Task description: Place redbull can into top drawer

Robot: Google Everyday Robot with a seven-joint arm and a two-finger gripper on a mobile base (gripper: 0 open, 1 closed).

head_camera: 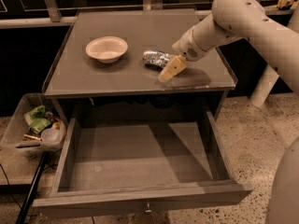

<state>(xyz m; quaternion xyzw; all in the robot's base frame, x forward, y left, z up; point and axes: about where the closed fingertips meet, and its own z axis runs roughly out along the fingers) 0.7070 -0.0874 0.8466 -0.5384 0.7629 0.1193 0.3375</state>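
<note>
Apparently jaws around redbull can (155,58).

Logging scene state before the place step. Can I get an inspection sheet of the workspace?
Surface: grey tabletop, holding a bowl and a can.
Job's things: redbull can lying on its side on the tabletop; top drawer pulled open, nothing seen inside.
Clutter: white bowl left of the can; clear bin of odds and ends beside the drawer, far left.
Grippers: gripper low over the tabletop, astride the can's right end; contact cannot be told.
Cables: thin dark line on the floor below the bin, possibly a cable.
Surroundings: speckled floor.
</note>
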